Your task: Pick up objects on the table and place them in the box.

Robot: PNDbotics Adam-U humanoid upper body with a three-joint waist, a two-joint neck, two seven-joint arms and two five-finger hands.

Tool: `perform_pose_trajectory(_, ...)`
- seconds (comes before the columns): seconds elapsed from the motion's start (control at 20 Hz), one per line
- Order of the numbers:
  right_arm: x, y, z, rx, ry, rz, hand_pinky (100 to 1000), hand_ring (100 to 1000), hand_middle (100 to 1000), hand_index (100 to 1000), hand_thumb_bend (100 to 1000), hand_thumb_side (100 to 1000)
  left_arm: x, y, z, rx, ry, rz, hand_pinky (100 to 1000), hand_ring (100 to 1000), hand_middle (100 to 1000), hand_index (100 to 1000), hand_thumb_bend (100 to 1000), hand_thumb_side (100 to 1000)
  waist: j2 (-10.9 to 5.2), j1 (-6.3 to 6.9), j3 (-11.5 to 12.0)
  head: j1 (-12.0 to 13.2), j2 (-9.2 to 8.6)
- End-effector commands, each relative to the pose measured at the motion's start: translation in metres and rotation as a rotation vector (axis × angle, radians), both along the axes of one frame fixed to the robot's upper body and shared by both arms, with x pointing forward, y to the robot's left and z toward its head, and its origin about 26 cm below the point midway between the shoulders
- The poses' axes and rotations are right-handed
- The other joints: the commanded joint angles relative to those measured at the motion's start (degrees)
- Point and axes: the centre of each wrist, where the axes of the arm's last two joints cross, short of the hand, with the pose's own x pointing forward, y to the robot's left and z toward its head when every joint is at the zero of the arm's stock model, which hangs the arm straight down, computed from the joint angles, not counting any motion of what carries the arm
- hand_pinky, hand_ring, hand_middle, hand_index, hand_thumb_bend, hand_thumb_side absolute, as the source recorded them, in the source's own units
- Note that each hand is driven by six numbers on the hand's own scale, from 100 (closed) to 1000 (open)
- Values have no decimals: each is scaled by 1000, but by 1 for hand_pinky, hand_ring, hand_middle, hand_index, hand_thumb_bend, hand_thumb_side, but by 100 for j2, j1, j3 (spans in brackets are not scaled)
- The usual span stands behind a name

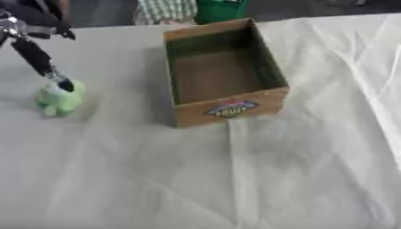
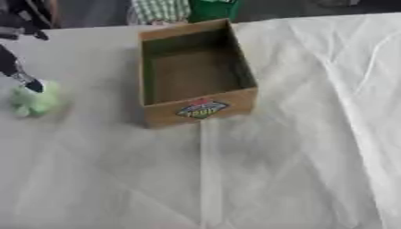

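Lab-like test setup, table (image 1: 297, 179) draped in white sheet, onlookers behind

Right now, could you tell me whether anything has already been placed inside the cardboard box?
No, the cardboard box shows only its bare brown floor, and the green soft toy sits on the table to its left.

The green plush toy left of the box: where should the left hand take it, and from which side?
Take the green plush toy across its rounded body, coming down from above. It sits low and soft on the table cloth, apart from the box, so both flanks look free. The left hand is still above it; its fingers are unclear.
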Motion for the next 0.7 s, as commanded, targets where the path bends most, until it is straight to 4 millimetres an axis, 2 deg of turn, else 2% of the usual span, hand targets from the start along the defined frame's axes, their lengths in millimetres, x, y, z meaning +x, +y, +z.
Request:
perform_pose_trajectory(0.05, -3, -2, 12, -33, -32, -9, 822, 669, 711, 863, 100, 564, -10, 15, 15, 60, 36, 13, 767, 939, 929, 1000, 827, 635, -78, -23, 1, -18, -48)
perform_pose_trajectory(0.3, -3, -1, 11, -29, -33, -9, 821, 669, 711, 863, 100, 565, -10, 21, 2, 53, 65, 34, 762, 927, 906, 1000, 812, 645, -62, -52, -22, -25, -49)
perform_pose_trajectory(0.55, -3, -2, 10, -25, -33, -13, 822, 669, 710, 863, 100, 565, -11, 17, -2, 30, 38, 35, 749, 902, 855, 1000, 796, 657, -36, -81, -53, -18, -58)
perform_pose_trajectory(0.7, -3, -1, 10, -25, -32, -12, 822, 670, 710, 863, 100, 566, -9, 19, -9, 34, 24, 58, 739, 900, 858, 1000, 799, 658, -13, -91, -71, 0, -72)
